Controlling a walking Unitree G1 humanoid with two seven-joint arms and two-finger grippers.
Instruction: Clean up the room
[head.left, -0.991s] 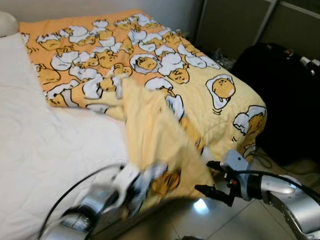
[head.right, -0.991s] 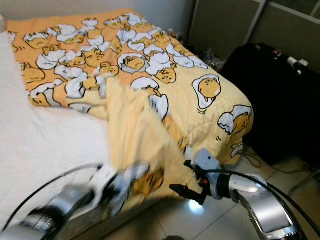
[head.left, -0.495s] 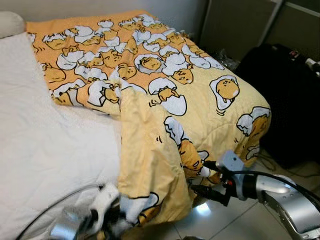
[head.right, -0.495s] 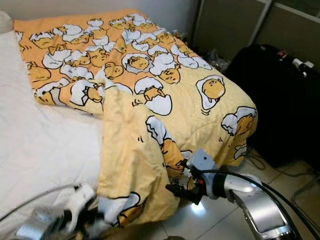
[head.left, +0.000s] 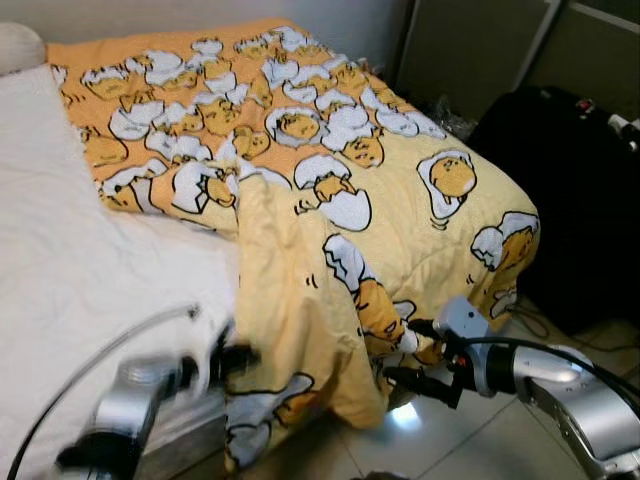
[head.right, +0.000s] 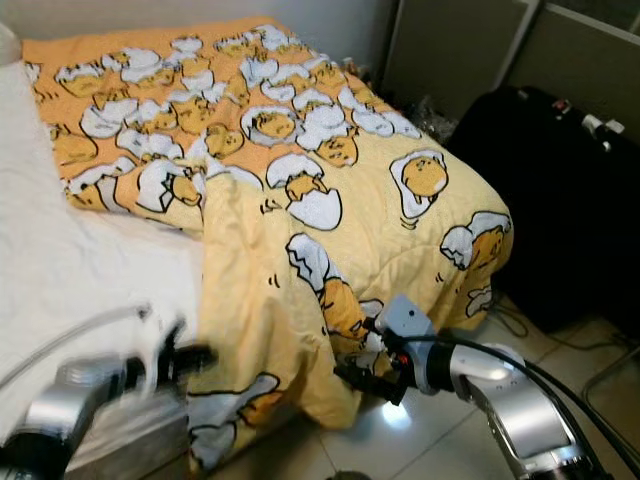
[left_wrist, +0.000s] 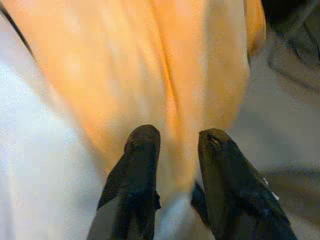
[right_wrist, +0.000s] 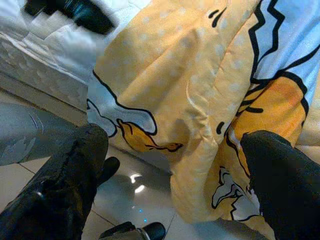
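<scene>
The yellow-and-orange quilted blanket printed with cartoon eggs (head.left: 330, 190) lies over the far half of the bed, from about 11 o'clock in my head view down to 4 o'clock. One long fold of it spills over the mattress edge toward the floor at 6 o'clock. The white quilted mattress cover (head.left: 90, 290) lies bare at 9 o'clock.

My left gripper (head.left: 232, 362) is at 7 o'clock, right at the edge of that hanging fold. In its wrist view the two fingers (left_wrist: 142, 150) stand a little apart with cloth running between them, and though the picture is smeared, they no longer pinch it. My right gripper (head.left: 418, 352) is at 5 o'clock, beside the lower corner of the fold, spread wide and holding nothing, the cloth lying between its fingertips but untouched.

The risks I see: with my left gripper no longer holding it, the fold may slide off and drop onto the glossy tiled floor (head.left: 470, 440). If I close the right gripper too low, I may catch only a thin edge and bunch the blanket instead of spreading it. Swinging right could also snag the black bag (head.left: 570, 200) at 3 o'clock.
</scene>
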